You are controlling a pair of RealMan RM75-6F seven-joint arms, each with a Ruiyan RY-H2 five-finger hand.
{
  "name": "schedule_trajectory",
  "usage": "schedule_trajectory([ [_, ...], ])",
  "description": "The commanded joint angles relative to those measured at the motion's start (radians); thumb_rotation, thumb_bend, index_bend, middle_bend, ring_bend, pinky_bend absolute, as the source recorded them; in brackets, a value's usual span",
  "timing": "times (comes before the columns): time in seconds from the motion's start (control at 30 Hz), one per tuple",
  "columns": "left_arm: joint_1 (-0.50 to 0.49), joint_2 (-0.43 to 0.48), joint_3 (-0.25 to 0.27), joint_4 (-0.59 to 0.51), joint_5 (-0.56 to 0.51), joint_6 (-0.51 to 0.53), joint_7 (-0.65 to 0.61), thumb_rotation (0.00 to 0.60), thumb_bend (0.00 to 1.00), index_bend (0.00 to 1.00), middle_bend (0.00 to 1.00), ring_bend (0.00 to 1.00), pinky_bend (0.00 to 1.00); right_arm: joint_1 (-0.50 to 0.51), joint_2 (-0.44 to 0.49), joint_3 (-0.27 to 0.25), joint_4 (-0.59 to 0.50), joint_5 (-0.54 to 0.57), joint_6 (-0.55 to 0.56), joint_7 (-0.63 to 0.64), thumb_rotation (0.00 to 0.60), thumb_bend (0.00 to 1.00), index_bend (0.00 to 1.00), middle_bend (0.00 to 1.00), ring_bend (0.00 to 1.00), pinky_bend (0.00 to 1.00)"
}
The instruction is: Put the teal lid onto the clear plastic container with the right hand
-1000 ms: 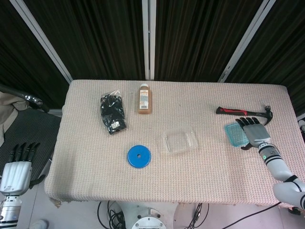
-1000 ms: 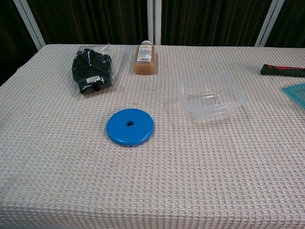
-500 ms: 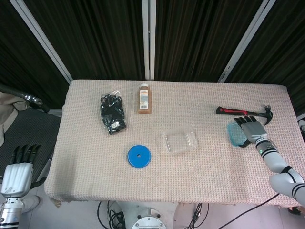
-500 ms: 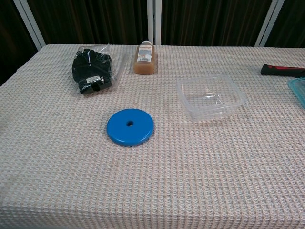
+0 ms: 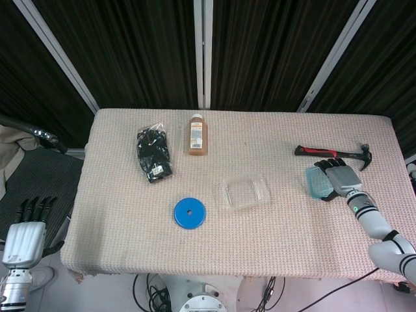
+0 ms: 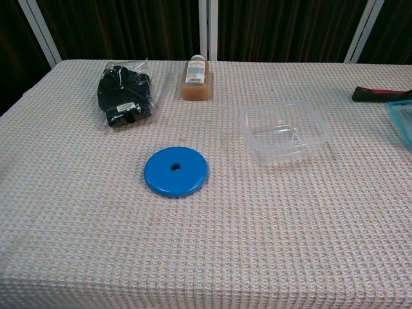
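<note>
The teal lid [image 5: 315, 181] is at the right side of the table, tilted on edge, and my right hand [image 5: 340, 178] grips it from its right side with fingers curled over the top. In the chest view only the lid's left corner [image 6: 401, 120] shows at the frame's right edge, and the hand is out of that frame. The clear plastic container [image 5: 245, 192] [image 6: 285, 131] sits empty near the table's middle, well left of the lid. My left hand [image 5: 25, 234] hangs off the table at the lower left, holding nothing, fingers straight.
A red-handled hammer [image 5: 331, 153] [image 6: 378, 94] lies just behind the lid. A blue disc [image 5: 189, 213] [image 6: 176, 170] lies front left of the container. A brown bottle [image 5: 197, 135] [image 6: 196, 80] and a black bagged item [image 5: 155, 154] [image 6: 125, 94] lie at the back left.
My right hand has closed around the teal lid, tipped it up off the cloth and shifted it slightly left toward the container. The left hand has barely moved.
</note>
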Motion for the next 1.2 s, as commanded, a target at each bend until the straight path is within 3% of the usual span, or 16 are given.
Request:
schedule_trajectory([
  [0.03, -0.002, 0.002, 0.0, -0.001, 0.004, -0.001, 0.0, 0.6, 0.0, 0.1, 0.09, 0.01, 0.02, -0.006, 0.076, 0.008, -0.126, -0.019, 0.037, 0.045, 0.6, 0.15, 0.31, 0.41, 0.08, 0.01],
  [0.27, -0.005, 0.001, 0.001, 0.01, 0.011, -0.004, -0.018, 0.6, 0.0, 0.1, 0.09, 0.01, 0.02, 0.041, 0.196, 0.033, -0.397, 0.056, -0.051, -0.018, 0.6, 0.15, 0.31, 0.4, 0.08, 0.01],
  [0.47, -0.006, -0.001, 0.005, 0.029, 0.009, -0.017, -0.047, 0.6, 0.0, 0.1, 0.09, 0.01, 0.02, 0.095, 0.194, 0.05, -0.561, 0.197, -0.113, -0.15, 0.6, 0.15, 0.28, 0.35, 0.07, 0.0],
  [0.83, -0.01, -0.009, 0.006, 0.07, 0.006, -0.033, -0.098, 0.6, 0.0, 0.1, 0.09, 0.01, 0.02, 0.162, 0.13, -0.022, -0.66, 0.539, -0.018, -0.464, 0.6, 0.13, 0.12, 0.22, 0.0, 0.0],
  [1.0, -0.016, -0.016, 0.003, 0.085, 0.002, -0.041, -0.11, 0.6, 0.0, 0.1, 0.09, 0.01, 0.02, 0.183, 0.123, -0.045, -0.696, 0.668, 0.042, -0.542, 0.6, 0.12, 0.06, 0.19, 0.0, 0.0],
  [1.2, -0.024, -0.018, 0.0, 0.093, -0.003, -0.054, -0.118, 0.6, 0.0, 0.1, 0.09, 0.01, 0.02, 0.194, 0.118, -0.054, -0.715, 0.747, 0.084, -0.584, 0.6, 0.12, 0.01, 0.16, 0.0, 0.0],
])
